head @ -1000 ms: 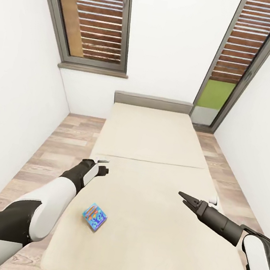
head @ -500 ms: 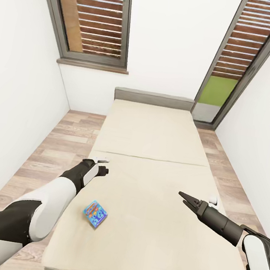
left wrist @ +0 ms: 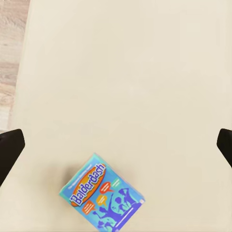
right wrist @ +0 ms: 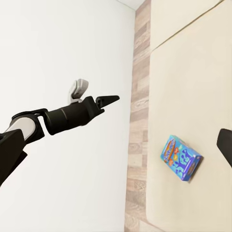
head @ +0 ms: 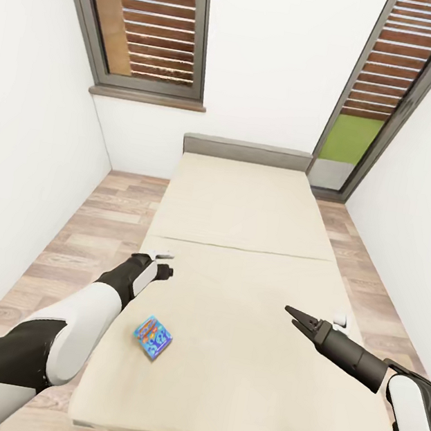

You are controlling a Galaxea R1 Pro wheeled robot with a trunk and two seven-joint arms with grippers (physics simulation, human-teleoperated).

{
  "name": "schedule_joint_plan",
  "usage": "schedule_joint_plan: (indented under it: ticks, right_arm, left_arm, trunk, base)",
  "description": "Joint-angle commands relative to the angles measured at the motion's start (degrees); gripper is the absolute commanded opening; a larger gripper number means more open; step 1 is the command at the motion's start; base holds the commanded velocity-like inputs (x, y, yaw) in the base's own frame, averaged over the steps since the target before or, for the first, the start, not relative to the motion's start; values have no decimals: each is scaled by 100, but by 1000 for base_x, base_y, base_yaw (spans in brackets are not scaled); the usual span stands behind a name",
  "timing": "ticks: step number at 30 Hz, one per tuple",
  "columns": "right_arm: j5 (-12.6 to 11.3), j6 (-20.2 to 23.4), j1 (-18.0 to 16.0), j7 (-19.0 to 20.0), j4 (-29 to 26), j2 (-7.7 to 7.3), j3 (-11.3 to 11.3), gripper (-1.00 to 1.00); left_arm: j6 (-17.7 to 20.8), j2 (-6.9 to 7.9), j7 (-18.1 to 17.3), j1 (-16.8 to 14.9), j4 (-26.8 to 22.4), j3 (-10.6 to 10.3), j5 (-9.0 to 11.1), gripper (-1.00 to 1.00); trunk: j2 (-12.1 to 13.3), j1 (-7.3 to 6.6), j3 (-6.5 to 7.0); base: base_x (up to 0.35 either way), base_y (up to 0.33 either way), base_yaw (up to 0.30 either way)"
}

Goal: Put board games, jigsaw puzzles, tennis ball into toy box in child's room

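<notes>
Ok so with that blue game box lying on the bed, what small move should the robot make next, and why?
Probably lower the left gripper toward the board game. In the left wrist view the box lies flat on the bed between the wide-apart fingertips, untouched, nearer this arm than the right gripper.

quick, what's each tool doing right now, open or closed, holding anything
Left tool: open, empty, above the light-blue board game box with the orange logo.
Right tool: looks open, holding nothing.
</notes>
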Motion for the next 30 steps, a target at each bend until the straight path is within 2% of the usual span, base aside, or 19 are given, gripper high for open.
schedule_joint_plan:
  ticks: [1, 11, 19, 30]
  right_arm:
    - [44, 24, -5, 51, 0, 0, -7, 100]
    - [44, 24, -5, 61, 1, -5, -22, 100]
    - [44, 24, -11, 79, 8, -7, -158, 100]
    - [44, 24, -14, 74, 8, -8, -182, 100]
  left_arm:
    - [12, -3, 18, -2, -10, 10, 1, 100]
    - [-365, -9, 18, -1, 39, -41, -37, 100]
    - [-372, -9, 18, -1, 47, -42, -45, 100]
    - [-375, -4, 18, -1, 49, -34, -44, 100]
  trunk:
    - [-11, 3, -19]
    - [-11, 3, -113]
    - [-11, 3, -189]
    - [-11, 3, -293]
  base:
    - [0, 0, 0]
    - [0, 0, 0]
    - [0, 0, 0]
    - [0, 0, 0]
